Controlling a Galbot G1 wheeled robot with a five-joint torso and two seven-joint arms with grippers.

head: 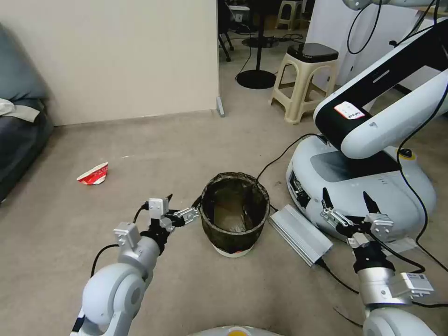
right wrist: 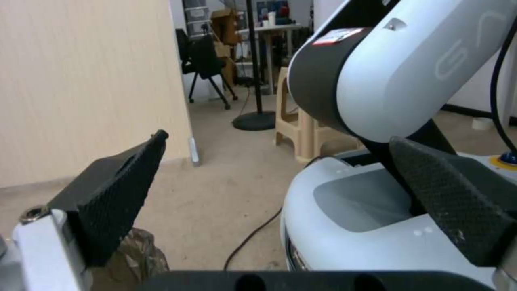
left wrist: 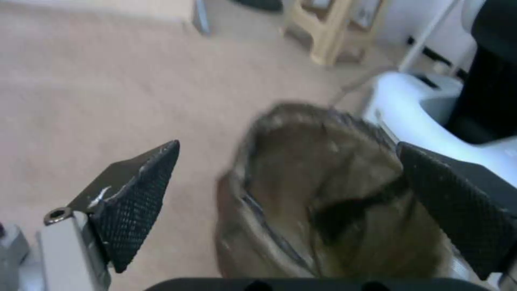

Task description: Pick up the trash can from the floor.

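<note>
While it stood upright on the floor [head: 154,154], the bin [head: 234,213] showed a dark brown-black bag folded over its round rim and hanging down the sides, with only a white base visible below. Inside, the bag looked crumpled and glossy.

The left gripper [head: 183,207] was just beside the bin's left side, its fingers spread apart and holding nothing; in the left wrist view the bin [left wrist: 323,194] sat between the two black pads [left wrist: 137,202], with no visible contact. The right gripper [head: 347,201] hung to the right, well apart from the bin, also spread and holding nothing.

Close on the bin's right lay a grey metal box [head: 300,233], and behind it the white base of another robot [head: 359,182], with a black cable [head: 280,158] running past the rim. To the left and in front, the floor was open. A crushed cup [head: 94,174] lay farther left, well apart, and a wall [head: 116,56] stood behind.
</note>
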